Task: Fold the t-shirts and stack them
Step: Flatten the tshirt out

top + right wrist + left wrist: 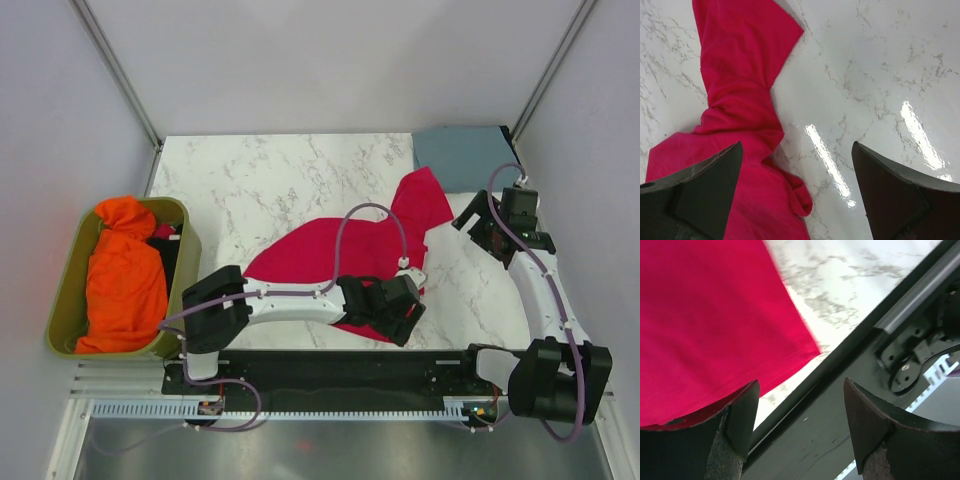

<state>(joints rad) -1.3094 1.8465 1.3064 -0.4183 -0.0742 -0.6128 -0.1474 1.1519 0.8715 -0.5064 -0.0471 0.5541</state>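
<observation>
A crimson-red t-shirt (pixel 340 255) lies crumpled across the middle of the marble table (pixel 250 180), with one part stretching toward the back right. A slate blue-grey t-shirt (pixel 463 156) lies folded flat at the back right corner. My left gripper (pixel 402 322) is open and empty over the red shirt's near edge; in the left wrist view (pixel 800 432) the shirt's corner (pixel 705 315) lies just beyond the gap between its fingers. My right gripper (pixel 473 224) is open and empty just right of the shirt; in its wrist view (pixel 797 197) the red cloth (pixel 740 75) lies under the left finger.
An olive-green bin (pixel 188 225) at the left edge holds orange cloth (pixel 125 280). A black rail (pixel 330 365) runs along the table's near edge, also in the left wrist view (pixel 850 365). White walls enclose the table.
</observation>
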